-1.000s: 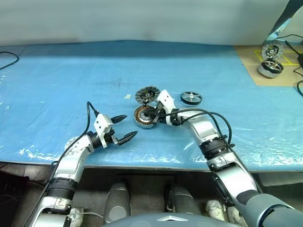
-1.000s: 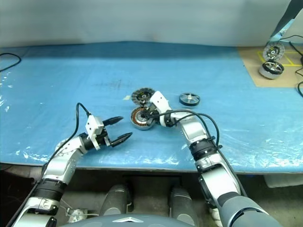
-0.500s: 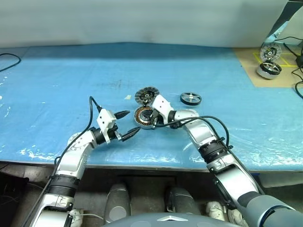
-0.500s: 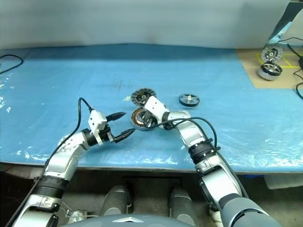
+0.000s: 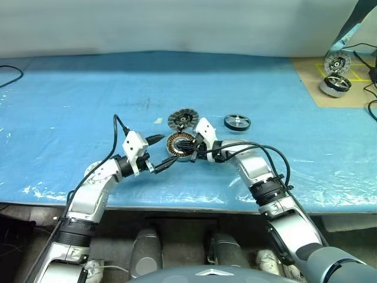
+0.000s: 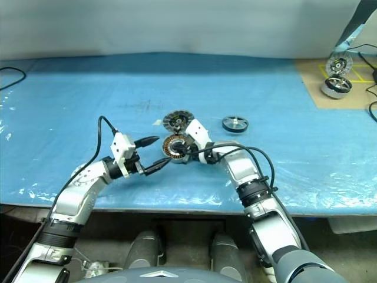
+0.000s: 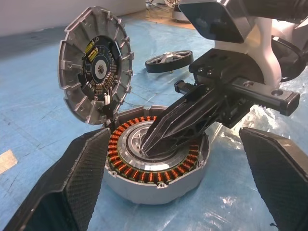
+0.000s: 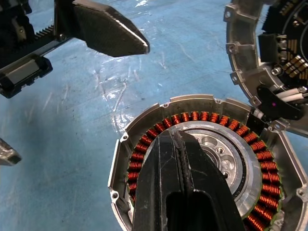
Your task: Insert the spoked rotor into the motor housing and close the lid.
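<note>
2 end effectors are seen close together over the blue-covered table (image 5: pixel 70 106). The left end effector (image 5: pixel 162 152) is held wide apart just beside the motor housing (image 7: pixel 159 166), with 1 black finger on each side of it in the left wrist view, touching nothing. The right end effector (image 7: pixel 159 139) is pressed fully together, and its tip is set over the silver central hub of the housing; whether it touches cannot be told. The housing is seen resting on the table, its ring of copper windings exposed. The lid (image 7: pixel 95 65) is joined to the housing edge and stands up open, its segmented inner face showing. The spoked rotor (image 5: pixel 237 122) is lying flat on the table, well apart to the right of the housing.
</note>
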